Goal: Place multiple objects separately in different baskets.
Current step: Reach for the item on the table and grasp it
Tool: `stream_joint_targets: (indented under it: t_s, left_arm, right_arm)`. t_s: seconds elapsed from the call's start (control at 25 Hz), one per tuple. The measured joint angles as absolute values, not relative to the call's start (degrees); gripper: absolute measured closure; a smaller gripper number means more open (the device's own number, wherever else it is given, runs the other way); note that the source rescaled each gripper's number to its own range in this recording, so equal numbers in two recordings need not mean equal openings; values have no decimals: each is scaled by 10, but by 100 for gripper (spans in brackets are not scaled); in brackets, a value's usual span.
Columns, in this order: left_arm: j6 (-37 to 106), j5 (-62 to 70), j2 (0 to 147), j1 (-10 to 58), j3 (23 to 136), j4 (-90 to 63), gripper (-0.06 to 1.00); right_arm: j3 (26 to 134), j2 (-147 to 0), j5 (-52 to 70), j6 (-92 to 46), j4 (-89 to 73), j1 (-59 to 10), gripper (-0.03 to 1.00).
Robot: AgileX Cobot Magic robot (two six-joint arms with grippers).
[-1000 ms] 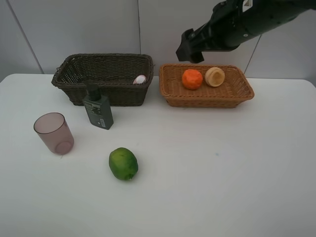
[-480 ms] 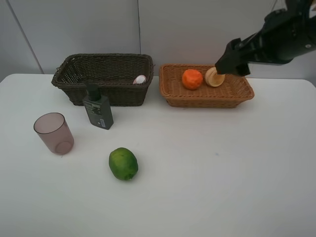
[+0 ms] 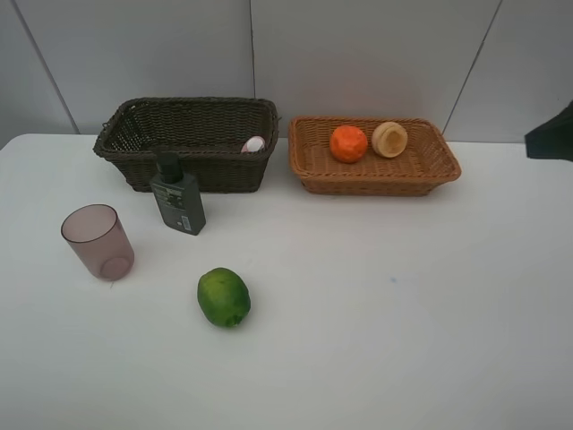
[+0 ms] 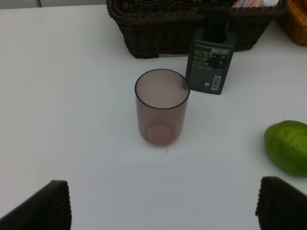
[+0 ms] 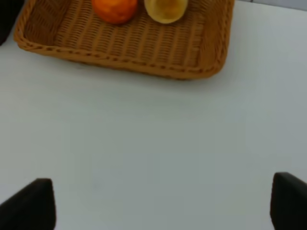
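Observation:
In the exterior view, the orange (image 3: 348, 143) and the yellowish peach-like fruit (image 3: 389, 139) lie in the light tan basket (image 3: 376, 184). The pink bottle's white cap (image 3: 253, 143) shows inside the dark brown basket (image 3: 192, 102). The dark green pump bottle (image 3: 177, 197), mauve cup (image 3: 97, 242) and lime (image 3: 223, 296) stand on the table. My left gripper (image 4: 163, 201) is open and empty, above the table near the cup (image 4: 161, 106), with the pump bottle (image 4: 211, 62) and lime (image 4: 288, 146) beyond. My right gripper (image 5: 160, 201) is open and empty, short of the tan basket (image 5: 124, 48).
A white table (image 3: 385, 296) carries everything, with a grey panelled wall behind. Only a dark part of the right arm (image 3: 553, 134) shows at the right edge of the exterior view. The left arm is out of that view.
The right arm has pulled back from above the tan basket to the right, almost out of the exterior view. The objects have not moved.

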State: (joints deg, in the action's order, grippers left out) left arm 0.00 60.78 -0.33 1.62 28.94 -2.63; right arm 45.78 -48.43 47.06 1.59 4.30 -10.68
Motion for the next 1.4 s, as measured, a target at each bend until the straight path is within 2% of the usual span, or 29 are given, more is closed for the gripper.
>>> stream_joint_targets:
  t_s: [0.24, 0.64, 0.88, 1.16, 1.4]
  left_arm:
    - [0, 608, -3, 16, 289, -26, -5]
    - [0, 608, -3, 16, 289, -26, -5]
    - [0, 608, -3, 16, 289, -26, -5]
    - [0, 608, -3, 16, 289, -26, -5]
    - [0, 608, -3, 16, 289, -26, -5]
  right_arm:
    - [451, -367, 591, 65, 57, -91, 0]
    - [440, -229, 676, 69, 66, -91, 0]
    - [429, -136, 695, 70, 75, -91, 0]
    - [358, -13, 700, 70, 63, -91, 0]
    - [326, 2, 683, 70, 36, -91, 0]
